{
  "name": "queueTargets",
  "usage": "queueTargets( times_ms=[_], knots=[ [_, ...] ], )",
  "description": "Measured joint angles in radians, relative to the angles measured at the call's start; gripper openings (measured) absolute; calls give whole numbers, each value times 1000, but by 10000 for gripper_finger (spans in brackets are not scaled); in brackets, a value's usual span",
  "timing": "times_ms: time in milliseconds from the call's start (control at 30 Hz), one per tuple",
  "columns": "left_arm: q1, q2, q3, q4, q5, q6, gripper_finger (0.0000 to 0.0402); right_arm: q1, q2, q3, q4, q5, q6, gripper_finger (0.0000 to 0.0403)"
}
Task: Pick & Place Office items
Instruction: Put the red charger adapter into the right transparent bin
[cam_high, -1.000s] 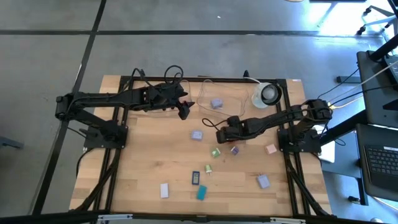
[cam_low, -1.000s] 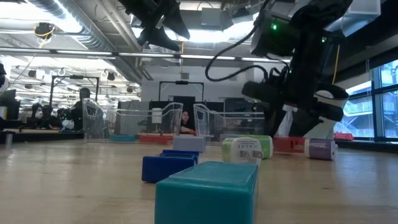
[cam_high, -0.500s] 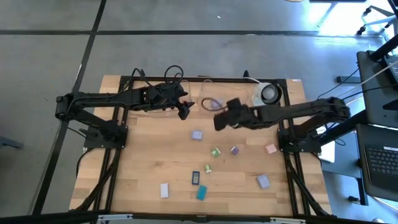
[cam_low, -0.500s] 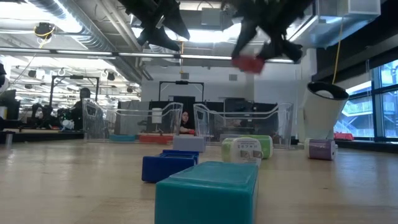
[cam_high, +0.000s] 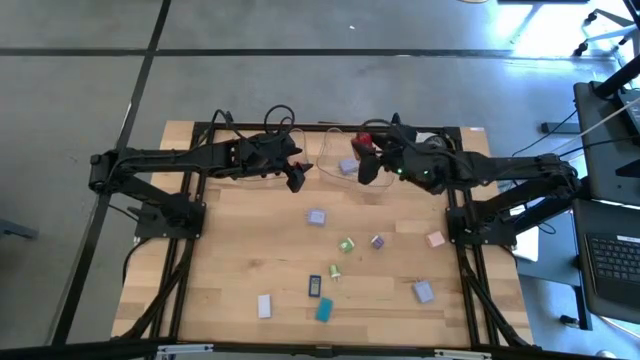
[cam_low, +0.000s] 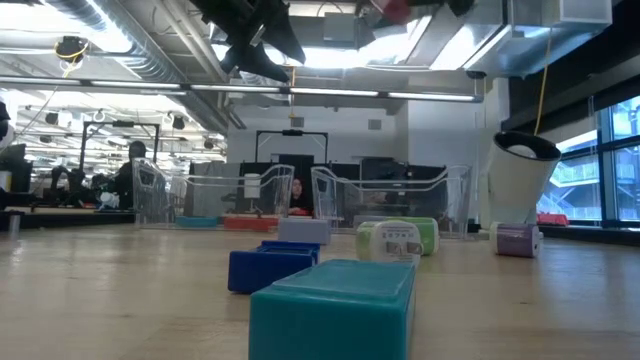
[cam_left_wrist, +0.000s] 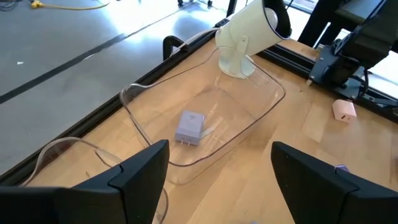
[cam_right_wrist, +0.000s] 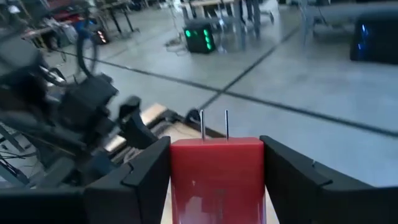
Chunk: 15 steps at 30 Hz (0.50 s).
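Observation:
My right gripper (cam_high: 364, 152) is shut on a red blocky piece (cam_right_wrist: 216, 174) with two metal prongs, high above the clear tray (cam_high: 340, 150) at the table's far side. The piece also shows at the top of the low view (cam_low: 395, 10). My left gripper (cam_high: 297, 177) hangs open and empty in the air beside that tray. A lilac piece (cam_left_wrist: 189, 126) lies flat on the tray's floor. Other small pieces lie on the table: lilac (cam_high: 316, 216), green (cam_high: 346, 244), purple (cam_high: 377, 241), pink (cam_high: 435, 239), dark blue (cam_high: 313, 286), teal (cam_high: 324, 310), white (cam_high: 265, 305). My right gripper pinches the red piece by its two opposite side faces (cam_right_wrist: 177, 177) between its two fingers (cam_right_wrist: 146, 180). The piece's prongs (cam_right_wrist: 214, 124) point away from the wrist. The piece is lifted clear, well above the table and the tray.
The tilted white cup stands at the far right, next to the tray. A second clear tray's rim (cam_left_wrist: 56, 155) shows near my left gripper. The dark frame rails (cam_high: 190, 240) run along the table's sides. Bare wood lies at the near left.
My right gripper has risen from the table's middle with the red piece, lifting it clear, and gone up and toward the far edge, over the clear tray. It has tipped up from pointing down.

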Motion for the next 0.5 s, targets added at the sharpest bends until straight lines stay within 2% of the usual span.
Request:
queueTargets(
  times_ms=[233, 500],
  knots=[
    [0, 0, 0, 0, -22, 0, 278, -25, 0, 0, 7, -13, -63, 221],
    [0, 0, 0, 2, -72, 0, 278, -90, 8, -11, -121, -14, 15, 221]
  ],
)
